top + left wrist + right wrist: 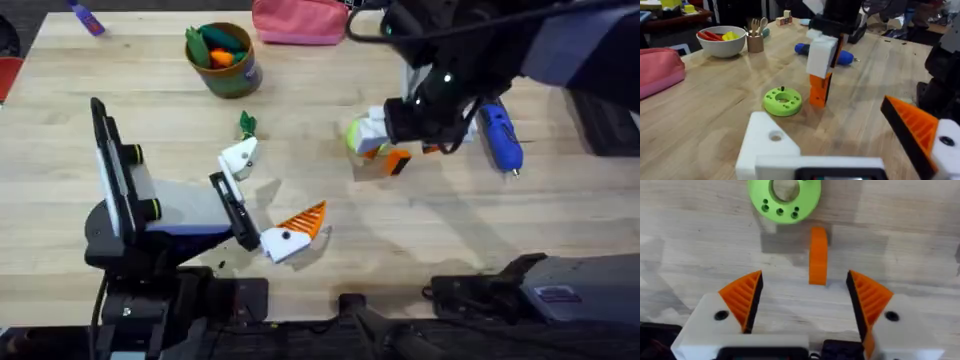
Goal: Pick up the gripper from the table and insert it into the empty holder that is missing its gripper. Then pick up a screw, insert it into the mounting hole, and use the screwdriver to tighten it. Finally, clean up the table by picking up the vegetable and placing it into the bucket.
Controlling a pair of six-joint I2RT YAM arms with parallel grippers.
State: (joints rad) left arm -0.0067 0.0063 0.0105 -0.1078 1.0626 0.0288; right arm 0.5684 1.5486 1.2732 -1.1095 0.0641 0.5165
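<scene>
While the right arm reaches over the middle of the tabletop, the parts lie as follows.

Right hand: spread wide, holding nothing; its two orange ribbed fingers stand on either side of the loose orange finger, which lies between and just ahead of the tips.

Loose orange finger: resting on the tabletop, on its edge, directly below the right hand; not touching either pad as far as can be seen.

Green disc: flat on the wood, just beyond the loose orange finger, on the far side from the right hand.

Left hand: one side carries an orange finger; the other side is the bare white holder with an open mounting hole on top. It grips nothing, and its two sides stand apart.

Screwdriver: blue handle, lying on the tabletop just beside the right hand, on its outer side.

Leafy vegetable: on the wood just beyond the left hand's bare holder.

Green tin bucket: farther beyond the left hand, near the far edge, with toy vegetables inside.

Pink pouch: at the far edge, next to the bucket.
</scene>
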